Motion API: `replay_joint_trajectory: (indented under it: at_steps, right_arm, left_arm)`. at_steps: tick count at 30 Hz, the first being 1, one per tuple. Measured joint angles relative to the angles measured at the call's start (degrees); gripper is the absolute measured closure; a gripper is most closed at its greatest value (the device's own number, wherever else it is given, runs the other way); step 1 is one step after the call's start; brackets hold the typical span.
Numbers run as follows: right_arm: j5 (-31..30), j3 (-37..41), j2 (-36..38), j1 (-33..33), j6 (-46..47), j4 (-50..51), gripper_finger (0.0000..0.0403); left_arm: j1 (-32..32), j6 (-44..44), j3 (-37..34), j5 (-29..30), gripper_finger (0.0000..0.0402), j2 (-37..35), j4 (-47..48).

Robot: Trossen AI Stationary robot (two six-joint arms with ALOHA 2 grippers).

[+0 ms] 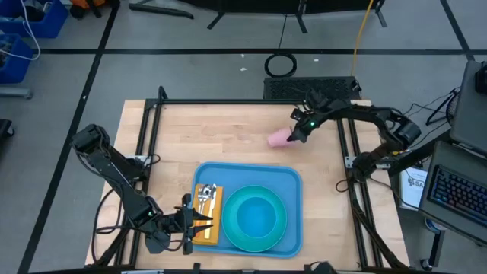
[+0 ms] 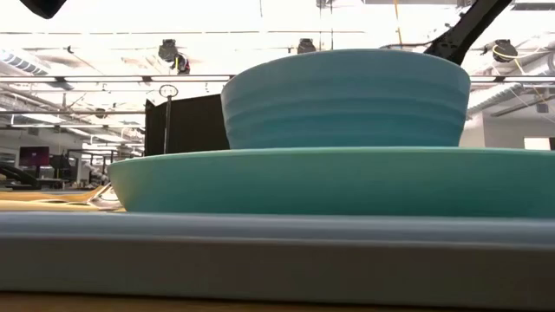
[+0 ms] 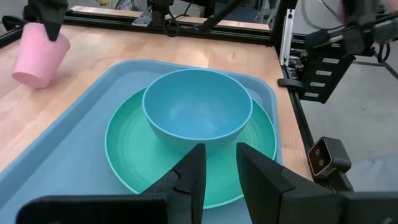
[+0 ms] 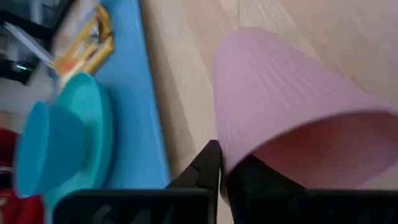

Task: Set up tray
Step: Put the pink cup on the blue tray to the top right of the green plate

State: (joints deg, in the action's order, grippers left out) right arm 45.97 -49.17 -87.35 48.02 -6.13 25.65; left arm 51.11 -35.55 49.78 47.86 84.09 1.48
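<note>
The light-blue tray [image 1: 293,183] lies flat on the wooden table, toward its near edge. On it sits a turquoise plate [image 1: 237,232] with a blue bowl [image 1: 257,217] resting in it. A yellow-orange napkin [image 1: 207,228] with cutlery [image 1: 206,195] lies along the tray's left side. My left gripper [image 1: 199,222] hovers open at the tray's left rim, by the napkin. In its wrist view its fingers [image 3: 221,177] point across the plate [image 3: 124,149] and bowl [image 3: 198,106]. My right gripper [image 1: 298,131] is shut on a pink ribbed cup [image 1: 280,138] beyond the tray's far right corner. My right gripper holds the pink cup by its rim [image 4: 231,163], with one finger [image 4: 208,168] outside the wall and the other inside the mouth. It comes from above and from the table's right. The cup is tilted, base [image 3: 25,74] low and toward the left; whether the base touches the table I cannot tell.
Bare wood lies left of the tray and along the table's far half. A black frame [image 1: 152,137] runs along the left, far and right edges, with a bracket [image 3: 323,68] at the right. In the low view the stacked bowl [image 2: 347,95], plate and tray rim fill the view.
</note>
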Motion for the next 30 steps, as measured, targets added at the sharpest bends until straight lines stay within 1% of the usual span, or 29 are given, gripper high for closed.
replay_joint_trajectory:
  at_steps: [4,7,9,12,14,16,19,23,26,30]
  right_arm:
    - [-7.70,0.00,4.39,-4.96,1.07,0.29,0.0400]
    - [-16.88,0.00,9.75,-9.43,1.91,2.96,0.0401]
    - [-21.31,0.00,14.02,-13.12,0.92,5.46,0.0401]
    - [-25.65,-0.13,19.92,-19.45,1.26,9.78,0.0402]
    - [-31.13,-1.20,22.44,-24.32,3.18,14.62,0.0402]
    - [-36.06,-2.64,23.43,-29.82,6.04,20.52,0.0402]
    - [-41.99,-5.52,23.16,-38.74,10.51,25.79,0.0402]
    - [-44.76,-11.14,19.30,-48.72,14.51,30.08,0.0402]
    - [-48.20,-16.63,13.68,-53.89,17.06,37.33,0.0402]
    - [-48.93,-22.28,4.70,-57.71,20.44,46.68,0.0402]
  left_arm:
    - [0.00,0.50,0.00,-0.02,0.0309,0.00,0.02]
    - [-0.04,0.76,0.00,0.00,0.0309,0.00,0.02]
    - [-0.03,1.04,0.00,-0.01,0.0309,0.00,0.02]
    - [-0.09,1.99,0.00,0.07,0.0309,0.00,-0.03]
    - [-0.09,2.25,0.00,0.12,0.0309,0.00,-0.04]
    - [-0.24,2.31,0.00,0.16,0.0309,0.00,-0.07]
    - [-0.67,2.74,-0.02,0.13,0.0309,0.00,-0.07]
    - [-1.60,3.67,-0.02,0.11,0.0309,0.00,-0.27]
    - [-2.45,3.80,-0.02,0.09,0.0309,0.00,-0.55]
    - [-3.32,4.94,-0.04,-0.99,0.0309,0.00,-1.08]
